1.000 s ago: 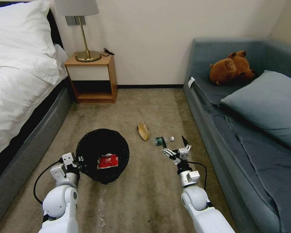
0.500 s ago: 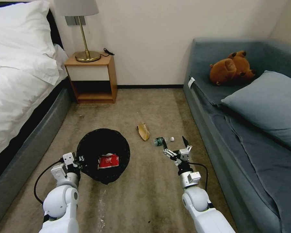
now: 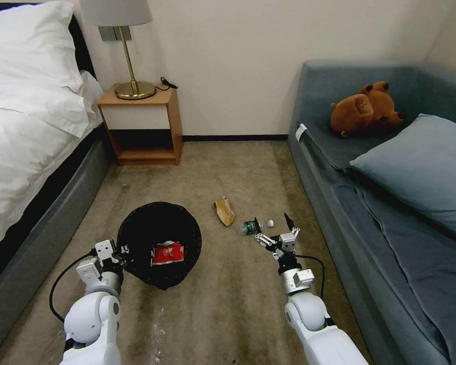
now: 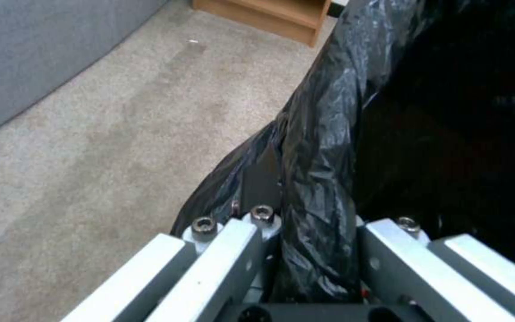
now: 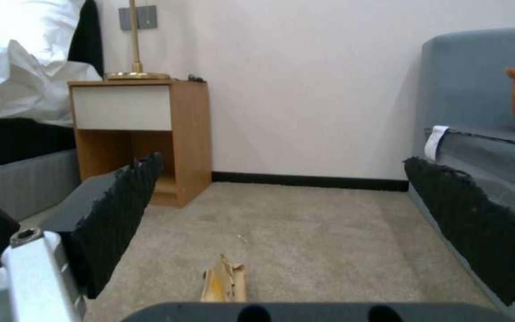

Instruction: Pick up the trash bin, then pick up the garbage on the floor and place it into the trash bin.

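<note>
Crinkly black plastic lines the small round trash bin (image 3: 159,243), which is held off to the robot's left over the beige carpet floor (image 3: 228,304); the left gripper (image 3: 117,252) has its fingers (image 4: 234,250) pinching the bag-covered rim, film bunched between them. The liner is thin and slippery, so the judgement is that the stiff rim beneath is the true hold and the bin itself is light. Inside lies a crumpled red-and-white wrapper (image 3: 168,253). Further right on the carpet rests a long yellow-brown snack packet (image 3: 224,210), flat, limp and weightless, best taken across its raised crumpled fold. Just beside it lies a small clear plastic bottle with a green label (image 3: 252,225), on its side; it looks light, smooth and prone to rolling, so a grasp across its body would suit. The right gripper (image 3: 272,226) points forward, well above the floor, its black-padded fingers (image 5: 120,210) spread wide, gripping nothing.
</note>
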Controlling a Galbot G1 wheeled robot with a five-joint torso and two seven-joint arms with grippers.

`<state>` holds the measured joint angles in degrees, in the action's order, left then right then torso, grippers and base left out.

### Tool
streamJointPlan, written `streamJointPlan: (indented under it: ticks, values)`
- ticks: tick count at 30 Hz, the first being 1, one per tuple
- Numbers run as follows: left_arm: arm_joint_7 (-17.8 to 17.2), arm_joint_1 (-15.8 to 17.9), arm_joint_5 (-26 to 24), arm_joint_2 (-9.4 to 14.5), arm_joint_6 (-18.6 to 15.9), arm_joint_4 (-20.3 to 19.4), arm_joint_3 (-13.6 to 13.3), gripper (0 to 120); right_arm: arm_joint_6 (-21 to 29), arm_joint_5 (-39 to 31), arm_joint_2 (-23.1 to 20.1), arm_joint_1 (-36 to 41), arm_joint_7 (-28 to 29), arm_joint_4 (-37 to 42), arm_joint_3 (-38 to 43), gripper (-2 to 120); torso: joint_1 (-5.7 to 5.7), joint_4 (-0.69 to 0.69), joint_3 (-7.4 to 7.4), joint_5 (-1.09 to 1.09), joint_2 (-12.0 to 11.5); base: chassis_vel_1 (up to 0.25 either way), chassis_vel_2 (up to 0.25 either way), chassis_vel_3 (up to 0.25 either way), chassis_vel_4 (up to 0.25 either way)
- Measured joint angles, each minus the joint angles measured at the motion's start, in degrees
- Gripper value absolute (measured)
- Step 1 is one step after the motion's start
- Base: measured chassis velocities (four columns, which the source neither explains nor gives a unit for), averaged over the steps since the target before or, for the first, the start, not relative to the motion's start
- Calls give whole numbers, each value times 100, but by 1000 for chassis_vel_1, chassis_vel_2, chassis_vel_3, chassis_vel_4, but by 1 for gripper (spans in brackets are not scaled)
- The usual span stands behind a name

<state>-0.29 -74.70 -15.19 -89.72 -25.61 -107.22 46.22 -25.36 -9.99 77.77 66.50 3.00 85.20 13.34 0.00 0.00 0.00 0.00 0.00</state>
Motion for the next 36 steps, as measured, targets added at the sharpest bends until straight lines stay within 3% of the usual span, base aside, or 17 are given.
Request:
streamJointPlan:
  ticks: [36]
  values:
    - [-2, -44, -25, -12, 31, -21, 14, 2, -10, -100, -22, -83, -26, -28, 36, 100, 0, 0, 0, 0, 0, -67, 71, 73, -69]
